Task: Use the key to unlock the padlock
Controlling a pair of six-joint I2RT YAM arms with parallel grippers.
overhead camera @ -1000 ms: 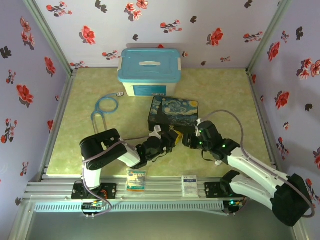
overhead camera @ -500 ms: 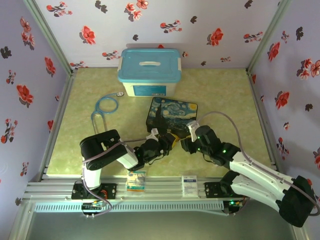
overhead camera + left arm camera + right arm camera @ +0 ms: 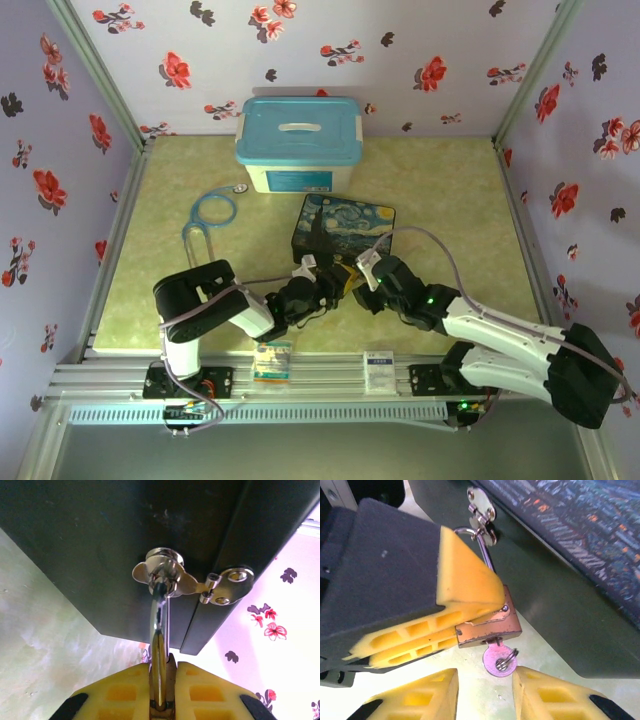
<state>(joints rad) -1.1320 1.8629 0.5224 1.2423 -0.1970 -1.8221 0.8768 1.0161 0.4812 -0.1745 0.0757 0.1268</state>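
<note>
Seen from above, the left hand (image 3: 337, 282) and the right hand (image 3: 364, 277) face each other at the near side of the starry-patterned box (image 3: 345, 225) on the counter (image 3: 450, 190). What lies between them is too small to tell there. The right wrist view makes it plain. The left hand's yellow fingers (image 3: 465, 605) are pressed together on the brass body of the padlock (image 3: 490, 629). The key (image 3: 498, 660) sits in the padlock's underside with its round head hanging free, and the right hand's own fingers stand spread on either side of that head, apart from it. The left wrist view adds the silver shackle (image 3: 160, 615), rising from between the pads and passing through the hasp (image 3: 175, 580) on the dark box front.
</note>
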